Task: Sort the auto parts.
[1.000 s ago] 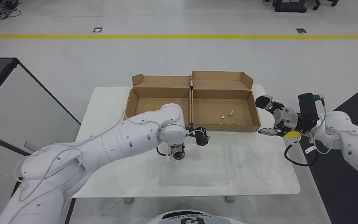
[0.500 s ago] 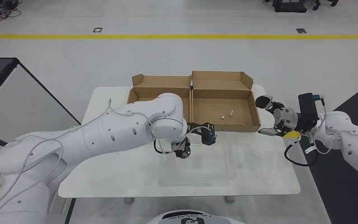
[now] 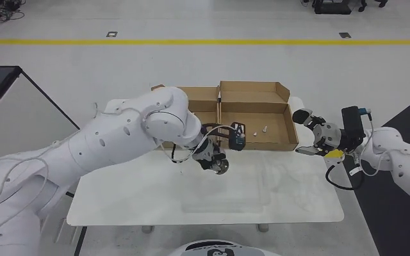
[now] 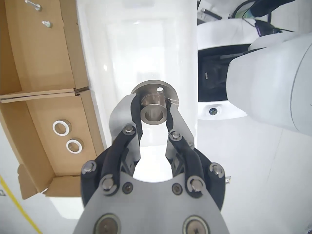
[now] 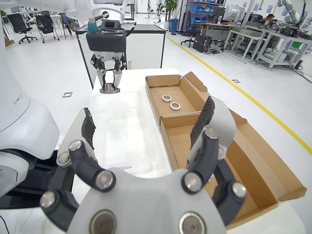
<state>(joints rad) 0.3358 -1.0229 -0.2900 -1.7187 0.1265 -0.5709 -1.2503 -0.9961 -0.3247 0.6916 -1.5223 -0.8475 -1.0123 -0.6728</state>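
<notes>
White rectangular table (image 3: 301,192): everything sits on it.

Two open brown cardboard boxes stand side by side along the 12 o'clock edge, walls touching. The left cardboard box (image 3: 206,96) (image 4: 92,120) is partly under the left arm. The right cardboard box (image 3: 251,105) (image 4: 70,49) is at 3 o'clock from it.

Shallow clear plastic tray (image 3: 224,192) (image 4: 146,37) (image 5: 121,127): lies at 6 o'clock from the boxes, near table centre.

Left gripper (image 3: 218,165) (image 4: 152,108) (image 5: 110,83): points down, just 6 o'clock of the seam between the boxes, over the tray's 9 o'clock end. Jaws are clamped on the hub of a round grey metal flanged bushing (image 3: 222,168) (image 4: 156,91) (image 5: 109,90), flange down. The flange is well clear of the tray.

Right gripper (image 3: 305,134) (image 5: 148,113): at the table's 3 o'clock edge, just beside the right box's outer wall. Jaws are spread wide with nothing between them.

Two metal rings with white inner faces (image 4: 61,127) (image 4: 74,146) (image 5: 167,97) (image 5: 175,106): flat on the left box floor, close together, not touching.

Two small silver fasteners (image 3: 264,128) (image 3: 255,134) (image 4: 33,4) (image 4: 47,24): on the right box floor near its middle, slightly apart. Too small to tell bolt from screw.
</notes>
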